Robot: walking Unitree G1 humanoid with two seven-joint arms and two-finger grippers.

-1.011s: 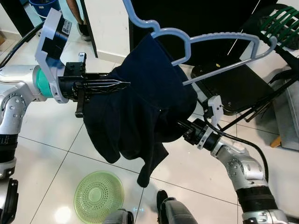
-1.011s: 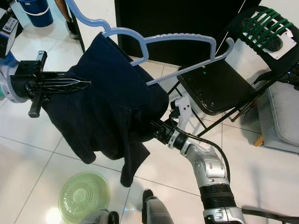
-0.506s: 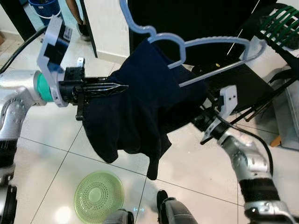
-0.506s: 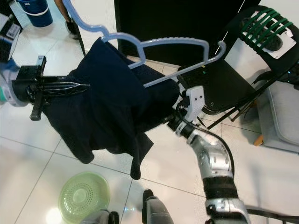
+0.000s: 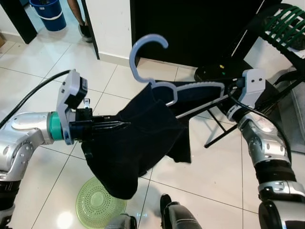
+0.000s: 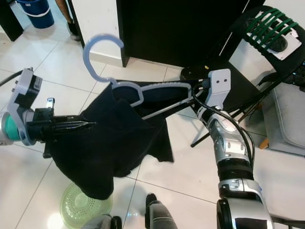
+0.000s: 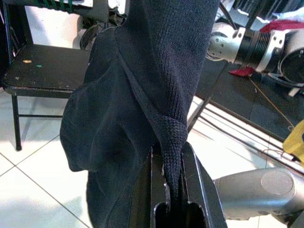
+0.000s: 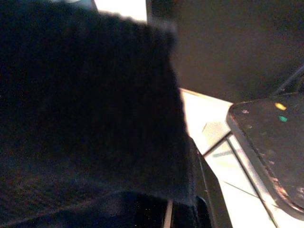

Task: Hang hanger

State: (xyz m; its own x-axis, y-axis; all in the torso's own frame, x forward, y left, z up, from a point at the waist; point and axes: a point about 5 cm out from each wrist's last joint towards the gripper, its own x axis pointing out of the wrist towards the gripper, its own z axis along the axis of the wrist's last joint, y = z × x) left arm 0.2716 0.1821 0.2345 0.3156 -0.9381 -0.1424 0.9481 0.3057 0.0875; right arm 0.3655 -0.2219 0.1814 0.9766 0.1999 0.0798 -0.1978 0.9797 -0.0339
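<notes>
Green strainer (image 5: 101, 200) lay on floor tiles (image 5: 43, 62) near my feet. My left gripper (image 5: 125, 125) had jaws clamped on dark sweater (image 5: 136, 143). Sweater hung with blue hanger (image 5: 157, 83) partly inside, held aloft. Right gripper (image 6: 190, 90) at hanger's far end; couldn't tell jaws. Black chair (image 5: 248, 81) behind.
</notes>
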